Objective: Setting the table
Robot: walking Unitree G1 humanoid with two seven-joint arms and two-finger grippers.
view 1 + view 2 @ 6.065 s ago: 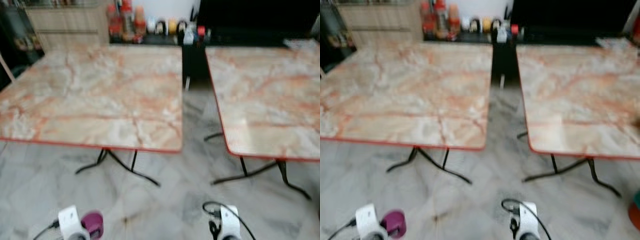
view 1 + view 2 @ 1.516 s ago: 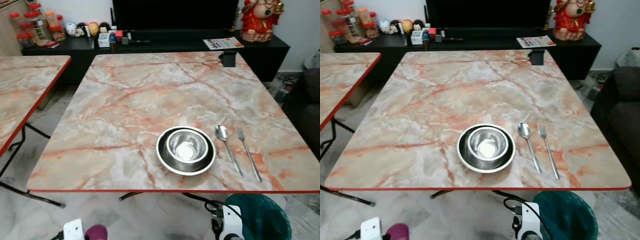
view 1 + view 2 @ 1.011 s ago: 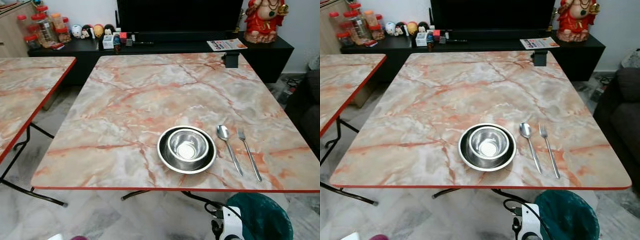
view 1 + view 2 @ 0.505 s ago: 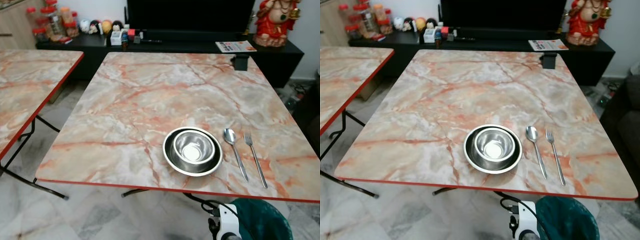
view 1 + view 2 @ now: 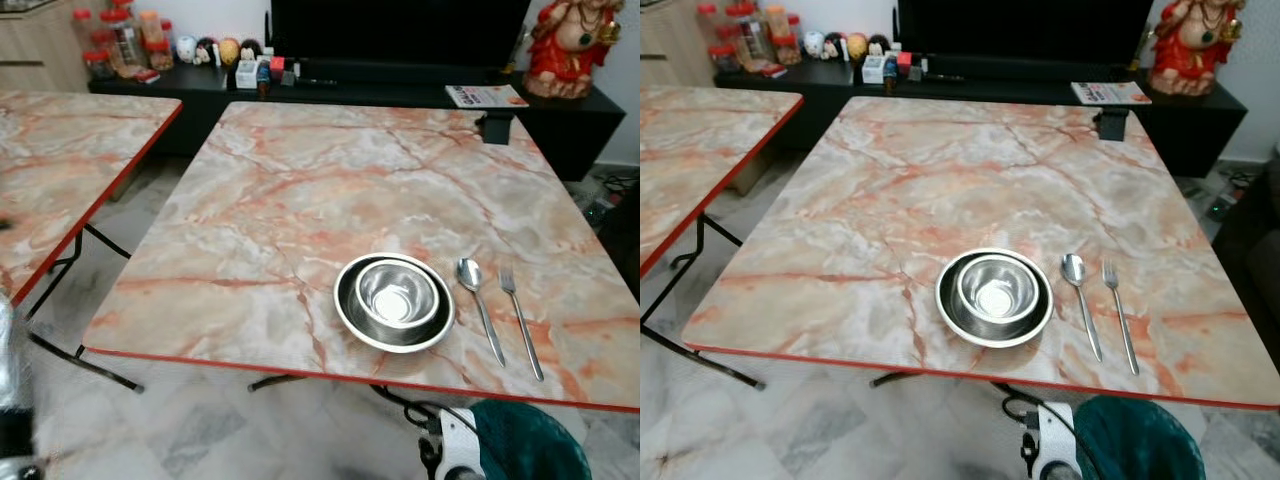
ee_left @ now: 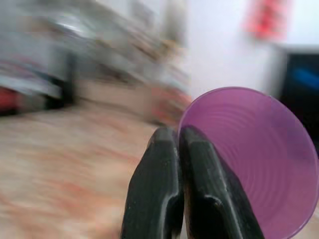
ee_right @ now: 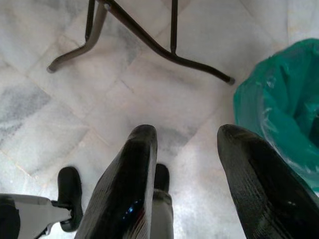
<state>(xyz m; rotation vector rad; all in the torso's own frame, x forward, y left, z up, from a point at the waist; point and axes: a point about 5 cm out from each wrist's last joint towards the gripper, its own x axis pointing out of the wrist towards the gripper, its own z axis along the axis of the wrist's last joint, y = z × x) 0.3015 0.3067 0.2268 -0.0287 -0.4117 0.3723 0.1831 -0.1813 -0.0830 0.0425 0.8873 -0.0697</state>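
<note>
The marble-patterned tabletop point(image 5: 940, 190) with a red rim carries a steel bowl point(image 5: 996, 289) nested in a plate point(image 5: 950, 307), with a spoon point(image 5: 1081, 304) and fork point(image 5: 1120, 315) at the plate's 3 o'clock.

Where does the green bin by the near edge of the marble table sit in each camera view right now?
Left eye view: green bin at the bottom right corner, under the marble table edge.
Right eye view: bin at the bottom right, beside the right arm's white wrist.
Left wrist view: not in it.
Right wrist view: bin at the picture's right edge, past the open right gripper.
Shared landmark: the black table legs.
</note>
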